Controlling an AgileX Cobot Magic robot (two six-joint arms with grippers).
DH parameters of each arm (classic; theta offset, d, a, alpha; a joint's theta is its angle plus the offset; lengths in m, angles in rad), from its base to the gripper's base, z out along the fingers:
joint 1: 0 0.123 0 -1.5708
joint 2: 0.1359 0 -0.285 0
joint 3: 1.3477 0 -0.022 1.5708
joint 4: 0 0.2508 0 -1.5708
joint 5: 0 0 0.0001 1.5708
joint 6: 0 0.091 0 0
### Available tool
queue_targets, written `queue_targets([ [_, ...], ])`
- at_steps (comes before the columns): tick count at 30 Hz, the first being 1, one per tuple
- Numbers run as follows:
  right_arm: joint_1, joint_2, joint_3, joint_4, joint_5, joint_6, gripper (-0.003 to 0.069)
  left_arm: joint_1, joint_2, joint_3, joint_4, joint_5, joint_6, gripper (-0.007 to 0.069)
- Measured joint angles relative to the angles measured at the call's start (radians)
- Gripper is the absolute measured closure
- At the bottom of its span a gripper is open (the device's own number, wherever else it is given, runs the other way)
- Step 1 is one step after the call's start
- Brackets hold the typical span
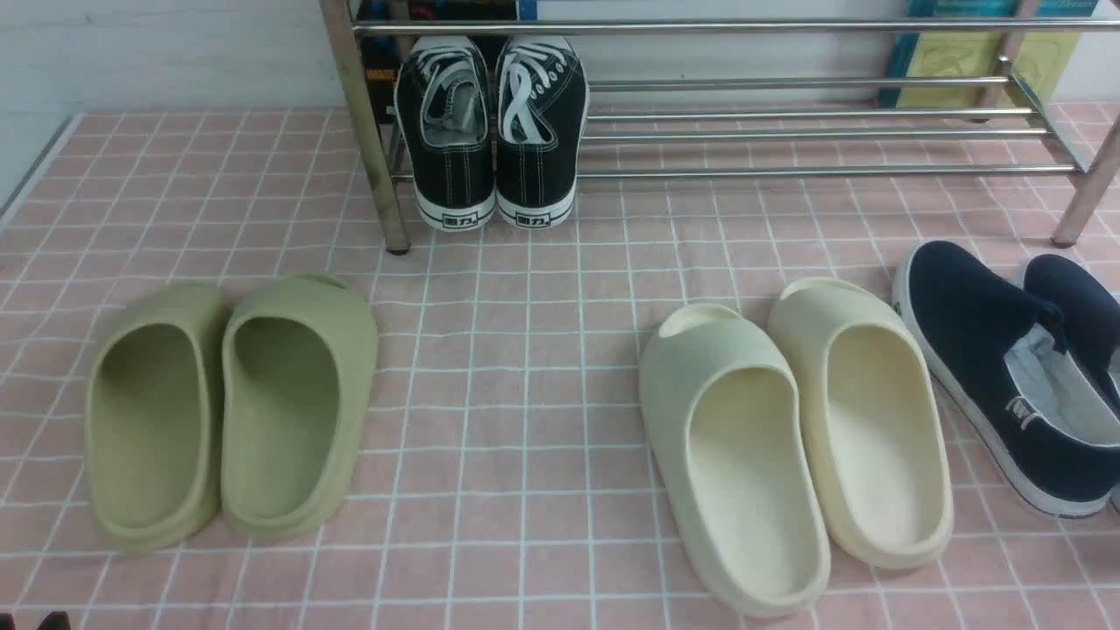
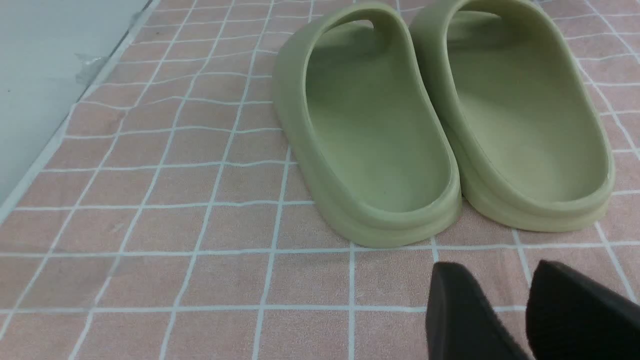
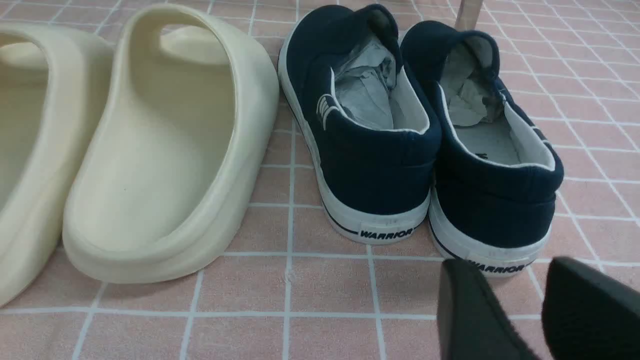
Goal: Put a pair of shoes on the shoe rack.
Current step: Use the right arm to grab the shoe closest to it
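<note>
Plainly, two navy-blue canvas slip-on shoes (image 3: 375, 170) are sitting unshelved before the shiny steel-bar rack (image 1: 787, 171); right pincer (image 3: 502, 280) is hovering part-open, empty.

the outer shoe of the pair of shoes (image 1: 962, 324) runs off the front view's right edge. the shoe rack (image 1: 787, 170) is cut at the top, and the boxes (image 1: 962, 57) behind it are unreadable. each wrist view shows only the tips of the left gripper (image 2: 495, 272) and right gripper (image 3: 502, 270).
</note>
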State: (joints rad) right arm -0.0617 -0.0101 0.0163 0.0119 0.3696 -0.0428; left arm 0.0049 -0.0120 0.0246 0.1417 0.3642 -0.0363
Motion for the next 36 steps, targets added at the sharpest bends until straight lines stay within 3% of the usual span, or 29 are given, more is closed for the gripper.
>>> queue_targets([
  [36,0.000,0.000,0.000,0.015,0.000,0.000,0.0419,0.000,0.000,0.000,0.000,0.000,0.000,0.0384],
])
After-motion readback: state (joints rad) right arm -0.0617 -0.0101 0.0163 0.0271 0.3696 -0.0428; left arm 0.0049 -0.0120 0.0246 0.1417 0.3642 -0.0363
